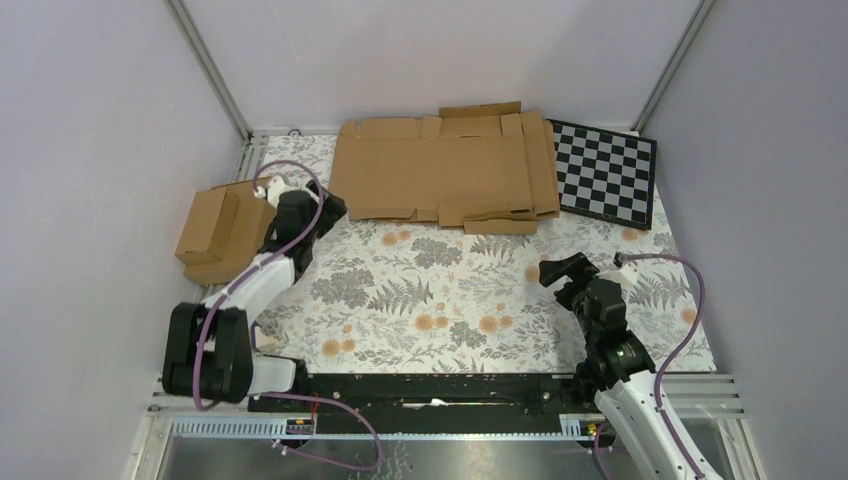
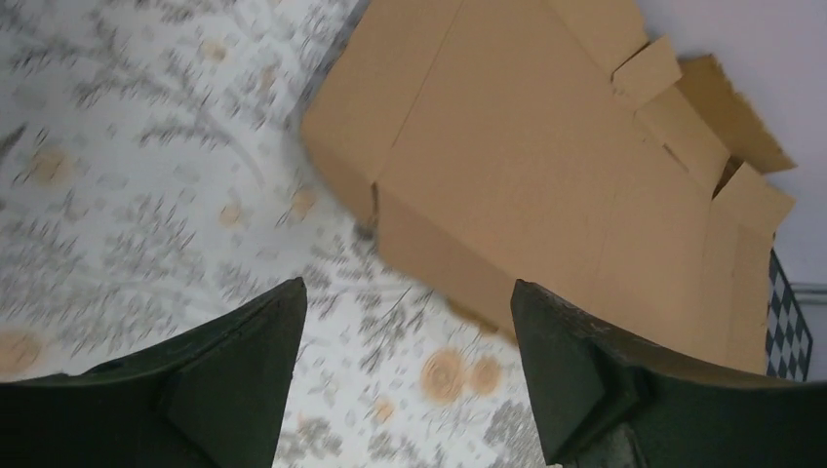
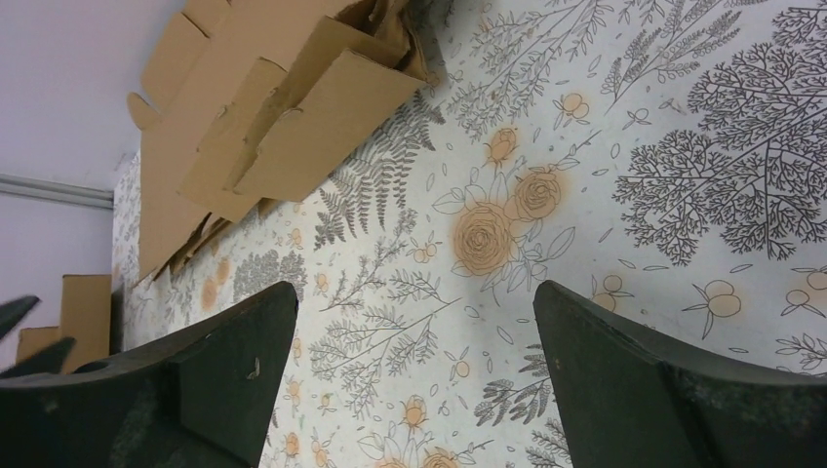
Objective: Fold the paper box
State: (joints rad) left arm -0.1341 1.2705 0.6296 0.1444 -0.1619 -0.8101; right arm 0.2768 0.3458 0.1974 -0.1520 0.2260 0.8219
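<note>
The paper box (image 1: pixel 440 165) lies as flattened brown die-cut cardboard at the back middle of the table, with flaps along its edges and more cardboard layers showing under its front edge. It fills the upper right of the left wrist view (image 2: pixel 546 156). In the right wrist view it sits at upper left (image 3: pixel 322 117), with some front flaps lifted. My left gripper (image 1: pixel 328 210) (image 2: pixel 408 285) is open and empty, just off the cardboard's front left corner. My right gripper (image 1: pixel 562 268) (image 3: pixel 414 288) is open and empty over the floral cloth, short of the cardboard's front right corner.
Two joined small brown boxes (image 1: pixel 215 235) (image 3: pixel 86 302) stand at the left edge beside the left arm. A black-and-white checkerboard (image 1: pixel 605 170) (image 2: pixel 788 327) lies at the back right, against the cardboard. Purple walls enclose the table on three sides.
</note>
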